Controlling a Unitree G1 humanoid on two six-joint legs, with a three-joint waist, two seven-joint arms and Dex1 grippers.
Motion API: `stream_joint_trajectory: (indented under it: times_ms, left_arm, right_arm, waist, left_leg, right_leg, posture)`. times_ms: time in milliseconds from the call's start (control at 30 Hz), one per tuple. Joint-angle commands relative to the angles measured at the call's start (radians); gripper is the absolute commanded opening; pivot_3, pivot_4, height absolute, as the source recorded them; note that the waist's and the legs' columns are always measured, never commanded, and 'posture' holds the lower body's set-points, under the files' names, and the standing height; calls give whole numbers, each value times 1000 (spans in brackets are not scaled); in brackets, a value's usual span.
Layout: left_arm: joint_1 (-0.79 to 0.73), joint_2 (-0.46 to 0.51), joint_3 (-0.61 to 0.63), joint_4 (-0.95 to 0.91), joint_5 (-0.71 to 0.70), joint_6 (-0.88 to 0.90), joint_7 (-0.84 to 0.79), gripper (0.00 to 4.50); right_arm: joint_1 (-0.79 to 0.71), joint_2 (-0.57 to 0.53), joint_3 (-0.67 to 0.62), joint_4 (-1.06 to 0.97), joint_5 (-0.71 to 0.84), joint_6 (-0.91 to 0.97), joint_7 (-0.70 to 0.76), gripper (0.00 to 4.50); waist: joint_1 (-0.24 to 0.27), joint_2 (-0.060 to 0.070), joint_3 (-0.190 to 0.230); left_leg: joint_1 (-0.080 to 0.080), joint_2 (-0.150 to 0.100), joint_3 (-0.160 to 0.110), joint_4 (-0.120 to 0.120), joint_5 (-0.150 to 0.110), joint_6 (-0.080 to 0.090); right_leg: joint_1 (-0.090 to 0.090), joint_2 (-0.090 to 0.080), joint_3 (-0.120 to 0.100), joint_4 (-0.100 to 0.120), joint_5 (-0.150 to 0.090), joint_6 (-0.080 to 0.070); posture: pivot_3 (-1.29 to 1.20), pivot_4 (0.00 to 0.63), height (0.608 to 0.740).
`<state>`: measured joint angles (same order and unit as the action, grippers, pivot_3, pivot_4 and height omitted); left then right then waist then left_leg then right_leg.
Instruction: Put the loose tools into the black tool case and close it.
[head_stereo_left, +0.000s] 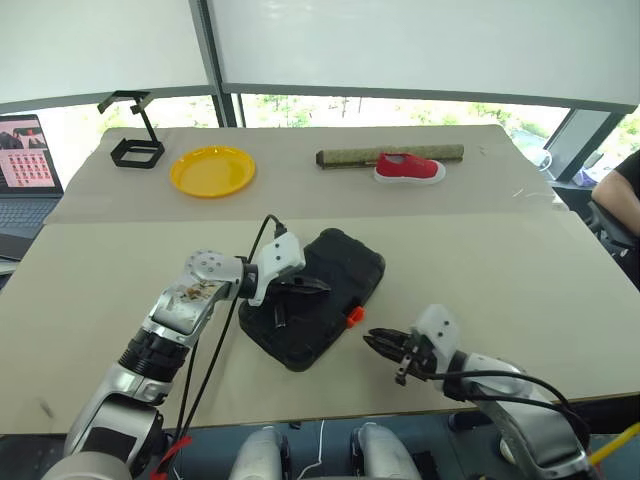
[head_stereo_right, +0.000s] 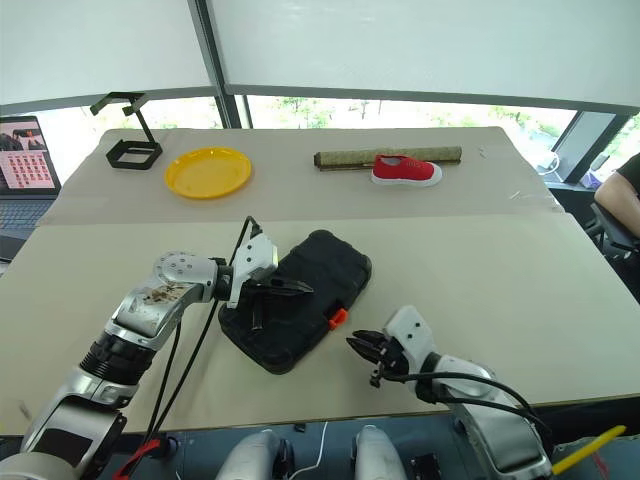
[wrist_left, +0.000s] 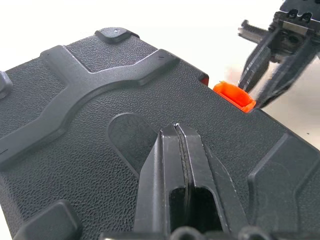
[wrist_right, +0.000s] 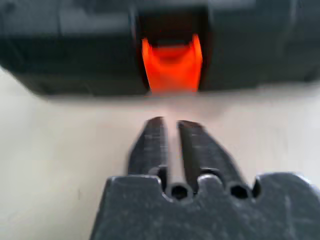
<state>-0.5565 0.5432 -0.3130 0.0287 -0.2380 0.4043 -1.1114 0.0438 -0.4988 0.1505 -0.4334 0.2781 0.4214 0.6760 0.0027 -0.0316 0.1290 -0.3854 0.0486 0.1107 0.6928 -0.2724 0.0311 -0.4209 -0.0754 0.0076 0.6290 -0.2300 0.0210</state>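
Nearest the camera, the right end effector (head_stereo_left: 385, 343) hovers low over the bench (head_stereo_left: 500, 290) with its two black fingers slightly apart, holding nothing. Its tips point at the small orange latch (wrist_right: 172, 65) on the near edge of the black tool case (head_stereo_left: 335, 262), just beside it but apart from it.

That case lies shut and flat on the bench, set at a slant in front of the robot, its textured lid facing up.

On the lid rests the left end effector (wrist_left: 176, 131), its fingers pressed together, their tips touching the lid's surface near the middle and gripping nothing.

Farther back on the bench, well apart from the case, sit a yellow plate (head_stereo_left: 212, 171), a black wire stand (head_stereo_left: 135, 148) to its left, a red shoe (head_stereo_left: 409, 167) and a long dark bar (head_stereo_left: 345, 158) just behind the shoe. A laptop (head_stereo_left: 25, 160) shows at the far left edge.
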Motion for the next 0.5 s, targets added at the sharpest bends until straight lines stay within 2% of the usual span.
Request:
stream_joint_trajectory:
  times_ms: [33,200,500]
  left_arm:
    - [55,13,-63,90,69,25,0,0]
    - [58,17,-66,94,71,25,-3,0]
    - [53,12,-71,105,73,29,-5,0]
  right_arm:
    - [-31,4,-9,7,-13,-50,-1,9]
    - [-56,11,-13,8,-5,-66,12,9]
    - [-92,21,-12,-55,63,18,31,9]
  waist:
    - [1,-1,0]
    - [0,0,0]
    - [-4,0,-1]
  left_leg:
    - [0,0,0,0,0,0]
    - [0,0,0,0,0,0]
    - [1,0,0,0,0,0]
  right_leg:
    - [0,0,0,0,0,0]
    - [0,0,0,0,1,-2]
    - [0,0,0,0,1,-2]
  posture:
    - [0,150,740]
    - [0,150,740]
    - [0,150,740]
